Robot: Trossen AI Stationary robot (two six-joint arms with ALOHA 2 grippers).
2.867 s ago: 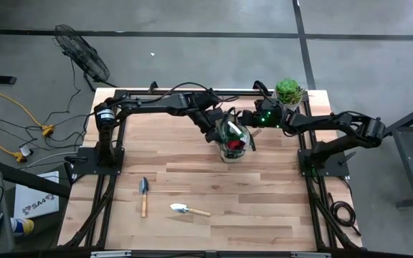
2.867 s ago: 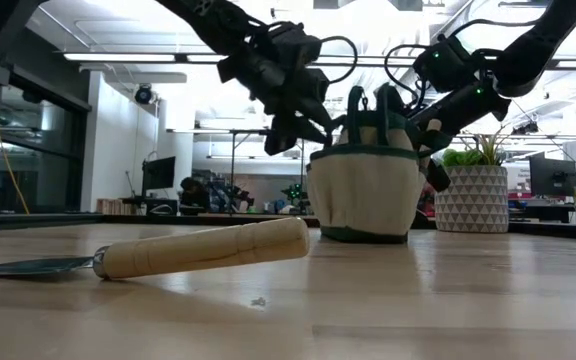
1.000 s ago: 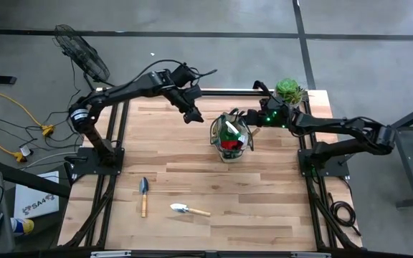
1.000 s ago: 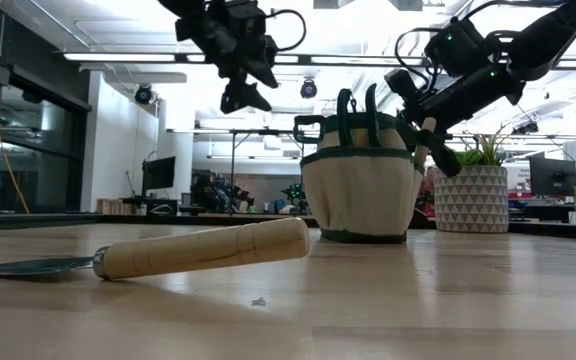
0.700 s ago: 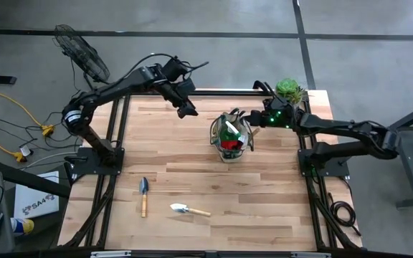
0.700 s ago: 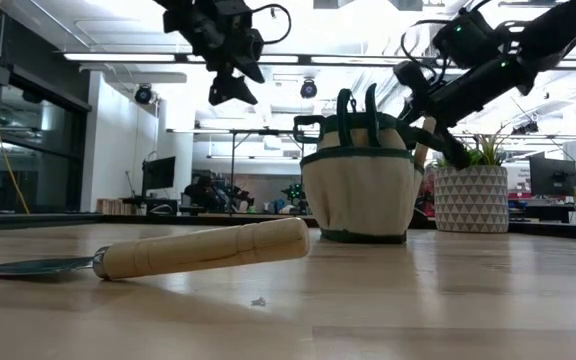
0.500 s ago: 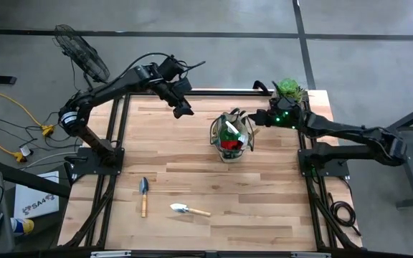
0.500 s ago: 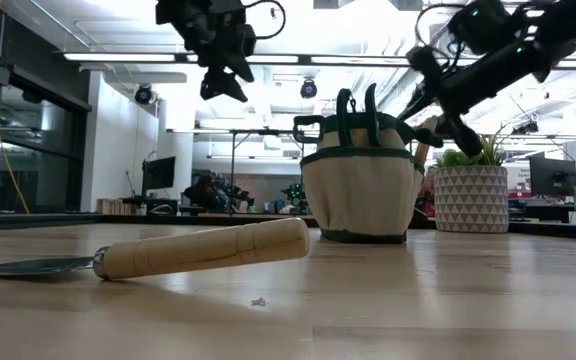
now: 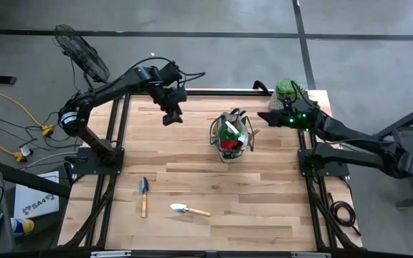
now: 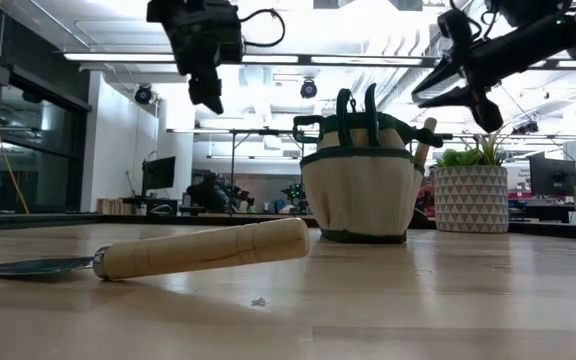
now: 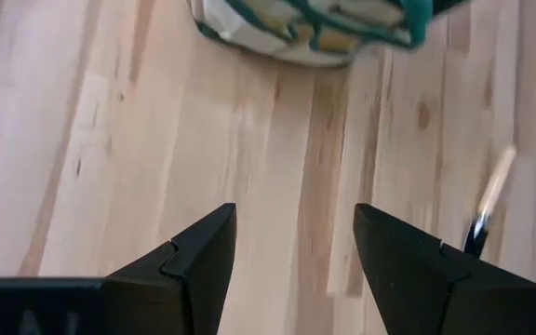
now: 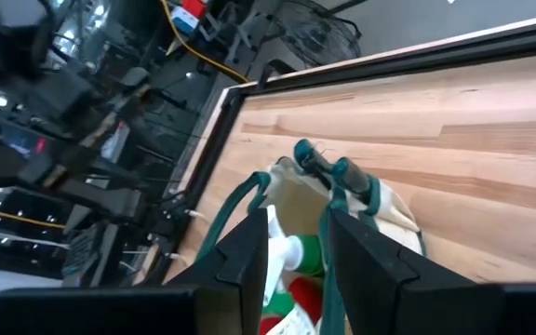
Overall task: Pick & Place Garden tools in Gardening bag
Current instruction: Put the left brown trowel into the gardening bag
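Observation:
The tan gardening bag (image 9: pixel 231 136) with green trim stands upright on the table's far middle, with a red item, a green bottle and wooden handles in it; it also shows in the low view (image 10: pixel 360 190) and the right wrist view (image 12: pixel 380 209). Two wooden-handled trowels lie flat near the front: a dark-bladed one (image 9: pixel 144 195) and a pale-bladed one (image 9: pixel 188 210). My left gripper (image 9: pixel 170 118) is open and empty in the air left of the bag, fingers pointing down (image 11: pixel 291 251). My right gripper (image 9: pixel 262 116) is open and empty, raised right of the bag (image 12: pixel 296 247).
A green succulent in a pale patterned pot (image 9: pixel 287 89) stands at the far right corner, close behind my right arm; it also shows in the low view (image 10: pixel 471 198). A trowel (image 10: pixel 203 247) lies across the near foreground of the low view. Bare wood lies between bag and trowels.
My left gripper has gone from beside the bag toward the table's left edge and has tipped to point down. My right gripper has drawn back from the bag toward the right edge and risen. The bag has stayed in place.

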